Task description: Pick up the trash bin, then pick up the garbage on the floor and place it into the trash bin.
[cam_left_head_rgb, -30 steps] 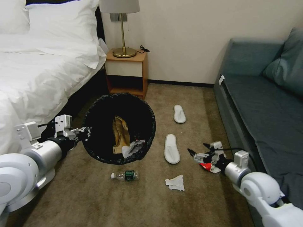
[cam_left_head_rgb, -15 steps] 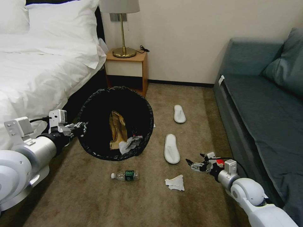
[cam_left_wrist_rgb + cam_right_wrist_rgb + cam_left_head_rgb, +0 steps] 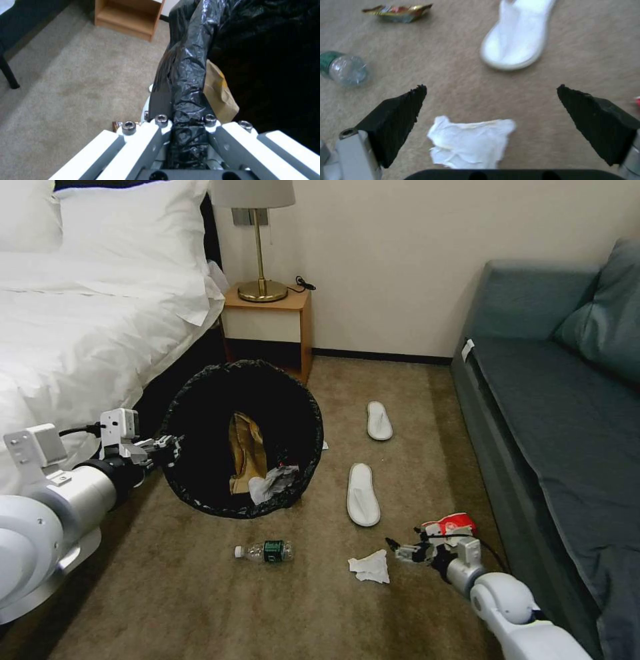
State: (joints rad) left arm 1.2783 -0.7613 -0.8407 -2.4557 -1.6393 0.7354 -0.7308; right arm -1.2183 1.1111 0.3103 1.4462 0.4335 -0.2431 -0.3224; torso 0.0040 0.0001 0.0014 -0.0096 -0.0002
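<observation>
The trash bin [image 3: 207,420], lined with a glossy black bag, tilts its mouth toward me beside the bed. My left gripper [image 3: 167,447] is shut on its rim [image 3: 188,75], pinching the bag fold. A brown paper bag [image 3: 243,450] and a crumpled tissue [image 3: 270,487] lie inside. My right gripper [image 3: 400,550] hangs open low over the carpet, just right of a crumpled white tissue [image 3: 370,567], which lies between and below its fingers [image 3: 400,117]. A clear green-labelled bottle [image 3: 265,551], a red wrapper [image 3: 450,525] and two white slippers [image 3: 363,503] lie on the floor.
The white bed [image 3: 80,333] stands on the left, a wooden nightstand [image 3: 267,337] with a lamp behind the bin, and a blue-grey sofa [image 3: 553,400] along the right. A red and gold wrapper [image 3: 398,11] lies on the carpet beyond the bottle [image 3: 343,70].
My right gripper has swung down and left from above the red wrapper to the white tissue. The left arm has shifted the bin slightly up and left.
</observation>
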